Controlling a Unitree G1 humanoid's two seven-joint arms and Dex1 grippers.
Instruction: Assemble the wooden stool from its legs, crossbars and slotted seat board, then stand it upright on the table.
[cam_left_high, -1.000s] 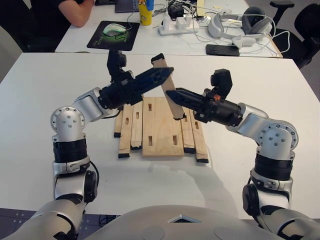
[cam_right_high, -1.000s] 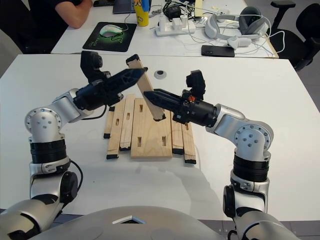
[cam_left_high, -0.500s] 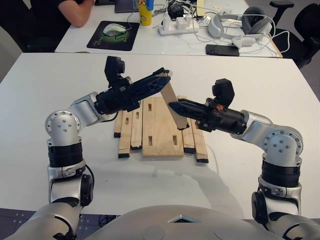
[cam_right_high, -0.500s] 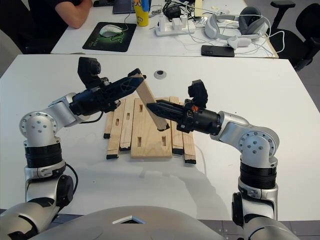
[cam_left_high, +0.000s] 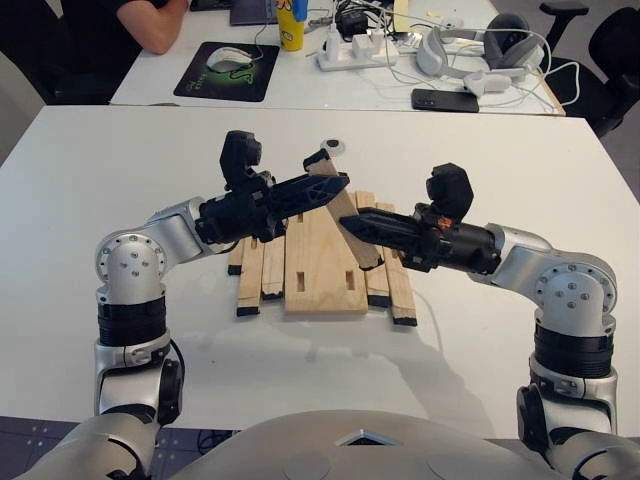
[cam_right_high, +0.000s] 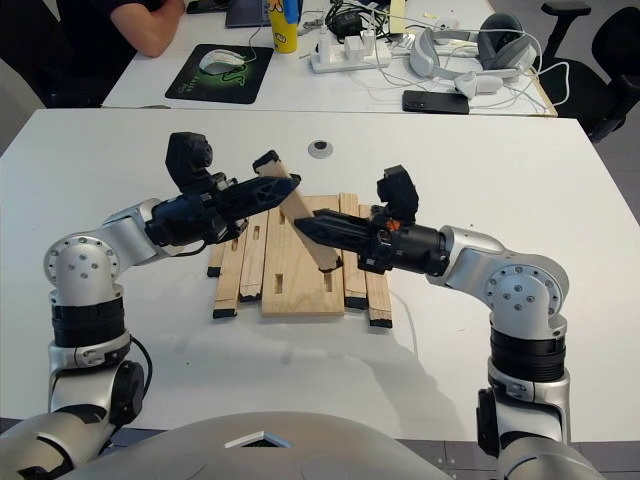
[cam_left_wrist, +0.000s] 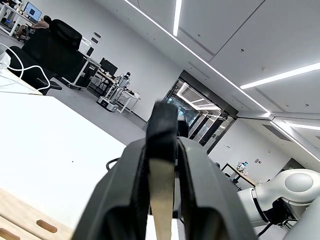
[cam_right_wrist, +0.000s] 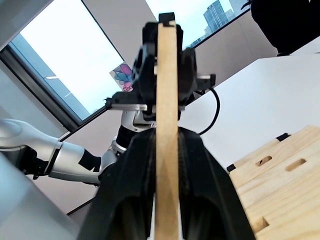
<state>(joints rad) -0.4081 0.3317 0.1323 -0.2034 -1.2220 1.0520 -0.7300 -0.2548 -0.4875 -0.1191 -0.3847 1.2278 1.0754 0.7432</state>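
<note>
Together two end effectors (cam_left_high: 335, 186) (cam_left_high: 352, 221) grip one leg (cam_left_high: 343, 205); perhaps five slats (cam_left_high: 273, 255) flat.

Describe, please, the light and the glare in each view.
Left eye view: even light on the table, no glare. Left wrist view: bright ceiling strips above the dark left end effector. Right wrist view: a bright window backlights the wooden leg in the right end effector.

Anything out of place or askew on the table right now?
Only the leg: it is tilted above the seat board, clamped by both the left gripper and the right gripper. The other pieces lie flat beside the board.
</note>
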